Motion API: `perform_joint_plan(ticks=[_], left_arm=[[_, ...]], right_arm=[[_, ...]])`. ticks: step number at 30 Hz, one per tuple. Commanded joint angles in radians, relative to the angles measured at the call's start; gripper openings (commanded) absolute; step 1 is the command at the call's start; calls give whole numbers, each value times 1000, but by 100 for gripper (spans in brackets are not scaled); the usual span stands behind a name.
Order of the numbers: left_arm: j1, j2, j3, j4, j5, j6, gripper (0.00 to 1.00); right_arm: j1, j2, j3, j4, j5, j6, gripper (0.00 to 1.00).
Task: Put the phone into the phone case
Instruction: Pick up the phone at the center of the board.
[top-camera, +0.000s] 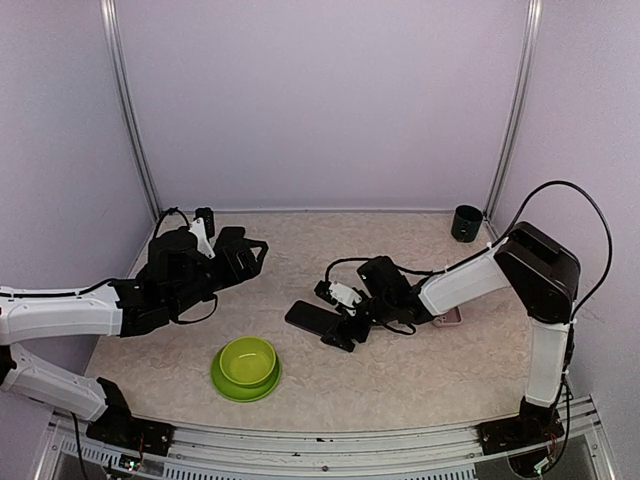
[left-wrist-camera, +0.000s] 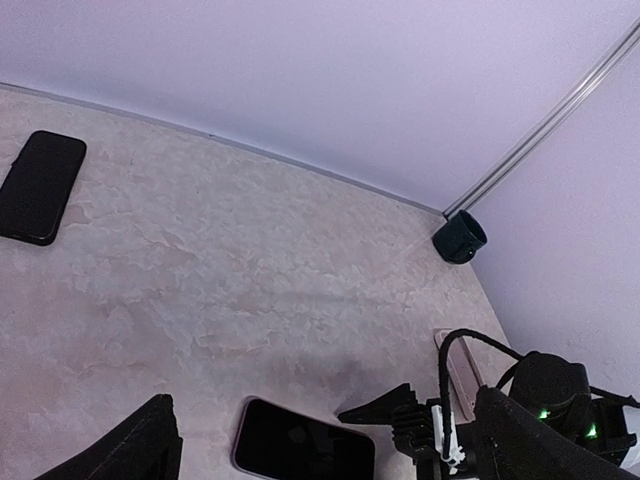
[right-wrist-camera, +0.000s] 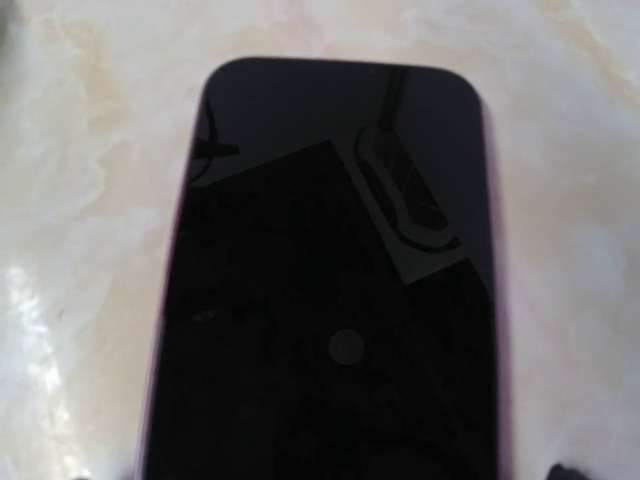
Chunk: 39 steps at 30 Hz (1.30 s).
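A dark phone (top-camera: 305, 316) with a pinkish rim lies screen up at the table's middle. It fills the right wrist view (right-wrist-camera: 330, 280) and shows low in the left wrist view (left-wrist-camera: 300, 445). My right gripper (top-camera: 335, 320) is open, jaws either side of the phone's near end, low over it; one of its fingers (left-wrist-camera: 385, 408) points along the phone's edge. A pink flat case (top-camera: 450, 318) lies behind the right arm, also seen in the left wrist view (left-wrist-camera: 460, 375). My left gripper (top-camera: 250, 255) is open and empty, raised at the left.
A green bowl (top-camera: 247, 367) stands near the front, left of centre. A dark cup (top-camera: 466, 222) stands in the back right corner (left-wrist-camera: 460, 237). A black flat slab, phone-shaped (left-wrist-camera: 40, 187), lies near the back wall. White walls close three sides.
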Motion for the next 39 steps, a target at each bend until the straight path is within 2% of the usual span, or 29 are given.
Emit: perform_joint_plan(ticks=[1, 7, 14, 16, 18, 19, 28, 39], left_arm=[[-4, -5, -12, 13, -32, 25, 99], [-2, 3, -3, 4, -38, 25, 99], [-2, 4, 3, -11, -46, 20, 99], [0, 3, 5, -17, -49, 20, 99], [3, -2, 4, -19, -51, 18, 99], [6, -1, 4, -21, -50, 15, 99], [14, -2, 5, -24, -33, 12, 99], [17, 42, 20, -24, 24, 13, 99]], right_arm=[[-5, 19, -22, -8, -42, -15, 96], [-3, 21, -42, 2, -1, -18, 93], [7, 53, -23, -25, 27, -25, 83], [9, 53, -25, -27, 19, -27, 76], [10, 53, -28, -27, 15, -25, 63], [10, 52, -29, -27, 11, -25, 60], [12, 15, -38, -14, 12, -23, 53], [12, -136, -77, 70, 97, 21, 49]])
